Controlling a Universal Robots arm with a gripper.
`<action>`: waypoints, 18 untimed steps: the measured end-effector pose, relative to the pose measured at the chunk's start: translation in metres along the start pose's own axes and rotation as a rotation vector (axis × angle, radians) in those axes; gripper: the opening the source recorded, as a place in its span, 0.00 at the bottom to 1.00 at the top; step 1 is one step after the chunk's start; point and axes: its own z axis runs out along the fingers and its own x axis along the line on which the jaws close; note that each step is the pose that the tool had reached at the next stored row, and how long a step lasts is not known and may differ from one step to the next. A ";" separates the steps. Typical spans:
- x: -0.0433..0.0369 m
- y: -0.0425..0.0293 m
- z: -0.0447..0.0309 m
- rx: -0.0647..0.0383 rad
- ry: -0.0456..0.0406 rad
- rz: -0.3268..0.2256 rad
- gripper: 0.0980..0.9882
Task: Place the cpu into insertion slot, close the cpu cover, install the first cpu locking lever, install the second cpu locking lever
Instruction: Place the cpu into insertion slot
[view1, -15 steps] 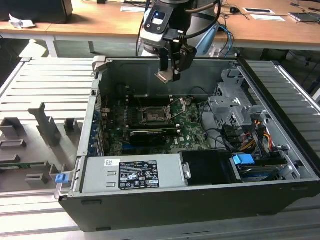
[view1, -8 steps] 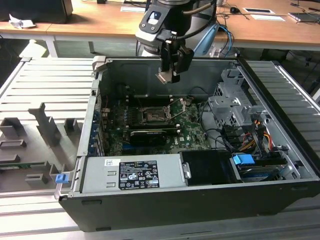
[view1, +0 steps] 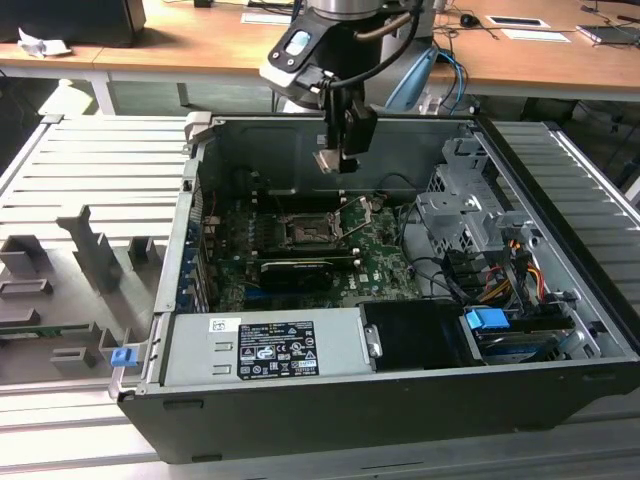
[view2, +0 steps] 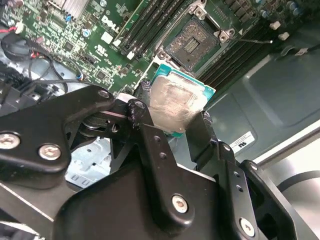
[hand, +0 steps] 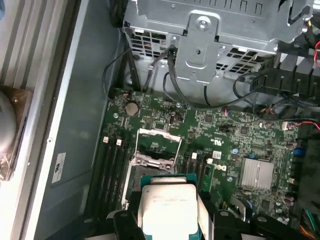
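Observation:
My gripper (view1: 331, 163) hangs above the open computer case, shut on the cpu (view1: 326, 160), a flat square chip with a pale silver top. In both wrist views the cpu (view2: 175, 100) (hand: 167, 205) sits between the black fingers (view2: 150, 135), level and in mid-air. The insertion slot (view1: 308, 233) (view2: 192, 42) lies bare below and slightly ahead of the chip, its dark centre uncovered. The cpu cover (hand: 159, 131) is a silvery frame at the slot, swung up open. A thin locking lever (view1: 353, 214) stands raised beside the slot.
A long black expansion card (view1: 295, 268) lies just in front of the slot. Memory slots (hand: 112, 165) flank it. A metal drive cage (view1: 460, 205) with loose cables fills the exterior view's right. A grey power supply (view1: 265, 345) sits at the front. The case wall (view1: 280, 150) rises behind.

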 end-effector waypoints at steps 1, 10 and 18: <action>0.0000 -0.0001 0.0010 0.000 -0.0019 0.022 0.48; -0.0001 -0.0006 0.0069 -0.004 -0.0199 0.226 0.48; -0.0002 -0.0009 0.0099 -0.006 -0.0299 0.339 0.48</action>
